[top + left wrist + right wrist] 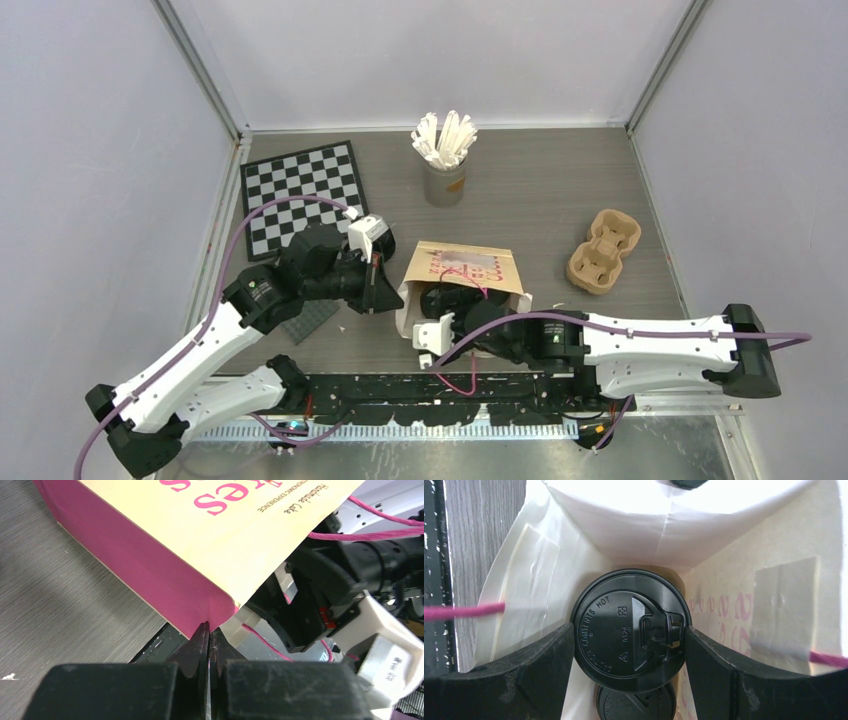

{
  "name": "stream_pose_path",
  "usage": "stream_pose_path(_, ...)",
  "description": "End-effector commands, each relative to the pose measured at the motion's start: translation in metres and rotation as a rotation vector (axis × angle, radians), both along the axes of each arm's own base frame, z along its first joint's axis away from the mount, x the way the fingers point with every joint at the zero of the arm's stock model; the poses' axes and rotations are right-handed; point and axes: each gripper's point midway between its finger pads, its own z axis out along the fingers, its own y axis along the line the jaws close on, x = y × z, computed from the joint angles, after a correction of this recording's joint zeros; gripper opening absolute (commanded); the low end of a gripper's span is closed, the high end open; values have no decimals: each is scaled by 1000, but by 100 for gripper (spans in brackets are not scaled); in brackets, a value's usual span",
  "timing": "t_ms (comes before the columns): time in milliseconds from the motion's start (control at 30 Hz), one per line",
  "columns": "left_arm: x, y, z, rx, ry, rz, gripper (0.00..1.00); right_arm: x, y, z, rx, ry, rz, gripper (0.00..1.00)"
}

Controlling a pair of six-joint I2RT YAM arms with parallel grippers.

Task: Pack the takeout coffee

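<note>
The pink paper bag [470, 268] stands mid-table with its mouth towards the arms. In the right wrist view I look down into the bag [734, 570]. My right gripper [629, 640] is inside it. Its fingers press both sides of the black lid of a takeout coffee cup [614, 625], held above a second lidded cup [636, 702] deeper in the bag. My left gripper [209, 630] is shut, pinching the bag's pink near-left corner [200, 600]. From above, the left gripper [392, 292] meets the bag's left edge, and the right gripper [447, 318] is in its mouth.
A brown pulp cup carrier [603, 250] lies to the right of the bag. A grey cup of white wrapped sticks [444, 180] stands behind it. A checkerboard [303, 190] lies at the back left, with a grey mat [310, 318] under the left arm.
</note>
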Motion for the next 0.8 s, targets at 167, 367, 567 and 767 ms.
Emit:
stream_pose_path(167, -9, -6, 21, -95, -28, -43, 0, 15, 12, 7, 3, -39, 20, 73)
stream_pose_path(367, -11, -2, 20, -93, -18, -25, 0, 30, 5, 3, -5, -37, 17, 73)
stream_pose_path(567, -12, -3, 13, -90, -8, -30, 0, 31, 11, -3, -38, -38, 74, 73)
stream_pose_path(767, -14, 2, 5, -54, -14, -48, 0, 32, 22, -11, -55, -47, 113, 73)
